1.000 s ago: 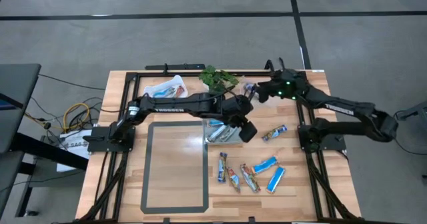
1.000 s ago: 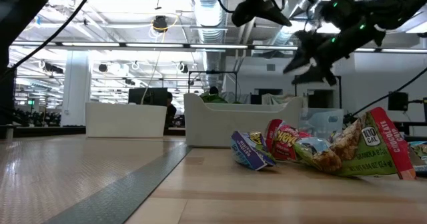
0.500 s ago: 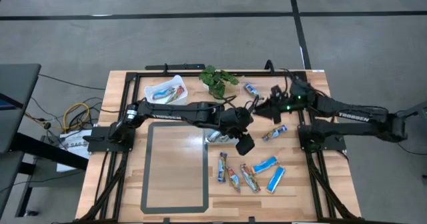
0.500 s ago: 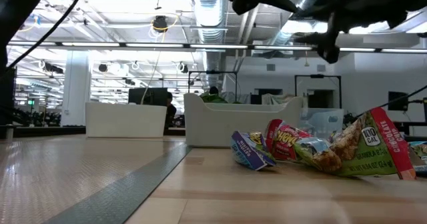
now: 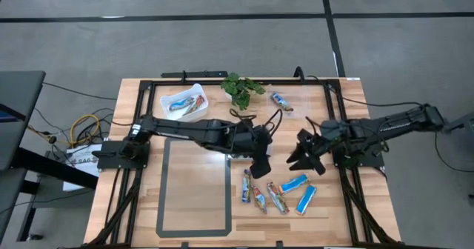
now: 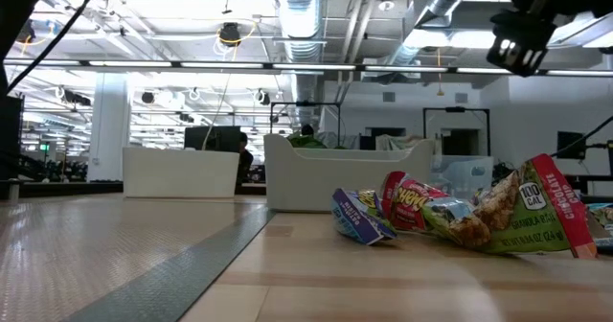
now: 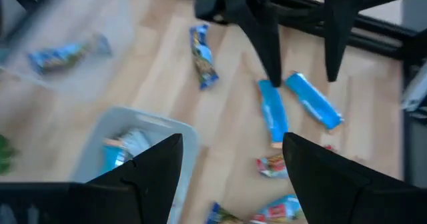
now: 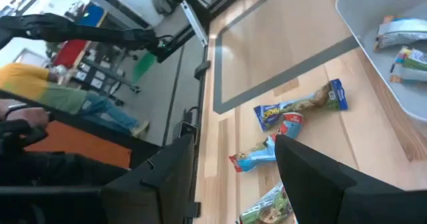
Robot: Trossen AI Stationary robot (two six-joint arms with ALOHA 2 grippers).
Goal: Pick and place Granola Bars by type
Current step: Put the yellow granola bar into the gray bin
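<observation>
Several foil-wrapped granola bars (image 5: 278, 193) lie flat in a loose group near the table's near right. Some are blue (image 7: 272, 112) and some multicoloured (image 8: 300, 107). One more bar (image 5: 278, 99) lies by the green plant sprig at the far edge. My left gripper (image 5: 257, 167) hovers open just beyond the left part of the group, beside a grey bin (image 7: 143, 144) with bars inside. My right gripper (image 5: 304, 156) hovers open above the table right of it. Between both pairs of fingers (image 7: 230, 177) (image 8: 233, 177) there is nothing.
A white bin (image 5: 185, 101) with bars stands at the far left of the table. The plant sprig (image 5: 241, 87) lies at the far middle. A grey taped rectangle (image 5: 196, 182) marks the near left. Black frame rails run along the table's edges. A person shows beyond the table in the right wrist view.
My right gripper has swung from the far edge by the plant toward the near edge and now stands over the table's right middle, covering a bar that showed there before. My left gripper has drifted toward the near edge, closer to the group of bars.
</observation>
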